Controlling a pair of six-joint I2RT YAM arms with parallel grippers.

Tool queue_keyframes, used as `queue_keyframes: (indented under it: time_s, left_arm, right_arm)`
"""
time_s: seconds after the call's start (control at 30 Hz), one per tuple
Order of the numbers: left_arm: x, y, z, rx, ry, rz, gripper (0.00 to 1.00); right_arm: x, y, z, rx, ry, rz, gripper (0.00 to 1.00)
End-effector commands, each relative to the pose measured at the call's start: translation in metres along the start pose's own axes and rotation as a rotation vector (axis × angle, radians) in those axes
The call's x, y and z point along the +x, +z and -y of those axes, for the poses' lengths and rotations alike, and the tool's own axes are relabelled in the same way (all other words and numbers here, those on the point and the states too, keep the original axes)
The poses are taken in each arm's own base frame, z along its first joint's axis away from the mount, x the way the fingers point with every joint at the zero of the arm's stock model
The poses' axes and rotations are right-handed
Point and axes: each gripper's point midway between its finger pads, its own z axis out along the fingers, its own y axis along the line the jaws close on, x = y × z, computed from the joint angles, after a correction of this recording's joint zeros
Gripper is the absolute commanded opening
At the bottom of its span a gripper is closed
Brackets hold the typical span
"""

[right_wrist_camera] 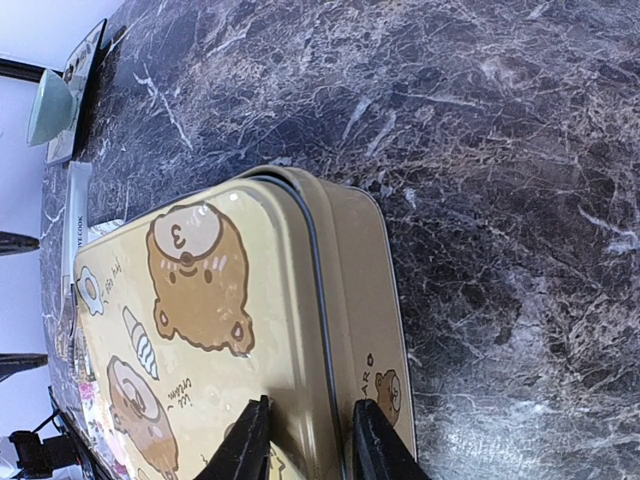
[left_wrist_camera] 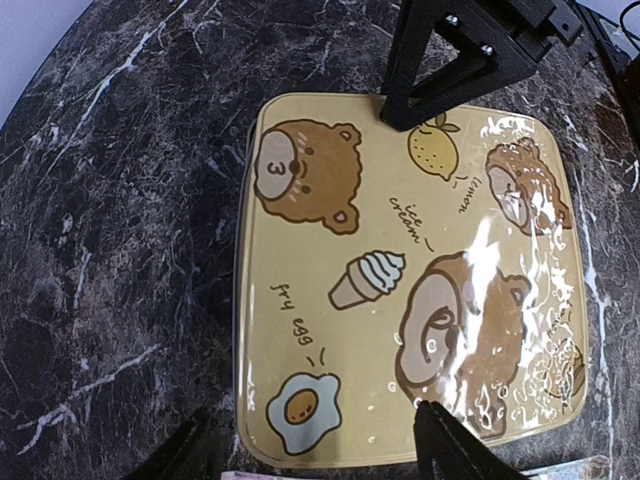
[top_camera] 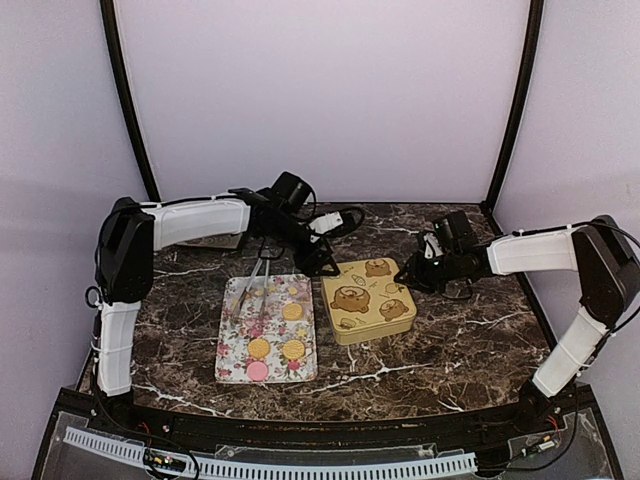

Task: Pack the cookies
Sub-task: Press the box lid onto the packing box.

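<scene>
Honestly, my right gripper pinches the tin lid edge, left gripper gapes empty over it, cookies remain on the tray to the left; thin grip may slip and jam the lid crooked

"fry egg", "lemon" on tin lid
</scene>
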Motion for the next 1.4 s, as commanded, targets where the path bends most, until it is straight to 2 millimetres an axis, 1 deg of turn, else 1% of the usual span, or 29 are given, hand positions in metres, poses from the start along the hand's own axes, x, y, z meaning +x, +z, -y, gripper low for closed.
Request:
queue_keyframes:
  time_s: [0.0, 0.13, 0.23, 0.37, 0.43, 0.53, 0.63, 0.8, 0.87, 0.97, 1.07, 1.13, 1.37]
  left_arm:
    - [-0.001, 0.012, -0.014, -0.034, -0.034, 0.017, 0.68]
    - [-0.003, 0.018, -0.002, 0.068, -0.034, 0.03, 0.71]
    - [-0.008, 0.02, -0.008, 0.077, -0.011, 0.042, 0.72]
    - [-0.015, 0.025, -0.017, 0.065, 0.008, 0.047, 0.77]
    - [-0.013, 0.029, -0.018, 0.082, 0.003, 0.037, 0.8]
    - [-0.009, 0.037, -0.015, 0.138, -0.036, 0.02, 0.8]
    - [-0.003, 0.044, -0.015, 0.186, -0.096, 0.016, 0.77]
    - [0.001, 0.045, -0.017, 0.231, -0.146, 0.018, 0.74]
    - [0.003, 0.045, -0.014, 0.254, -0.152, 0.013, 0.72]
    - [0.006, 0.047, -0.01, 0.282, -0.172, 0.001, 0.66]
    - [0.008, 0.05, -0.011, 0.284, -0.186, -0.003, 0.61]
    - [0.003, 0.05, -0.009, 0.303, -0.199, 0.016, 0.6]
    - [-0.002, 0.055, -0.015, 0.286, -0.24, 0.041, 0.58]
  right_arm:
    - [-0.007, -0.003, 0.0, 0.017, -0.011, 0.03, 0.29]
    - [-0.01, -0.002, -0.004, 0.008, -0.023, 0.028, 0.29]
    - [-0.013, -0.001, -0.008, -0.005, -0.031, 0.028, 0.29]
    - [-0.014, 0.0, -0.011, -0.019, -0.037, 0.022, 0.29]
    - [-0.014, 0.0, -0.012, -0.024, -0.039, 0.02, 0.29]
    - [-0.014, 0.0, -0.014, -0.031, -0.041, 0.02, 0.29]
    - [-0.013, -0.001, -0.014, -0.035, -0.044, 0.018, 0.29]
    - [-0.015, -0.002, -0.017, -0.042, -0.047, 0.023, 0.29]
    - [-0.015, 0.0, -0.016, -0.041, -0.047, 0.021, 0.28]
    - [-0.016, 0.003, -0.016, -0.041, -0.045, 0.016, 0.28]
    - [-0.016, 0.006, -0.016, -0.043, -0.045, 0.013, 0.28]
    - [-0.016, 0.007, -0.015, -0.04, -0.044, 0.014, 0.28]
    - [-0.013, 0.012, -0.001, -0.02, -0.026, 0.006, 0.27]
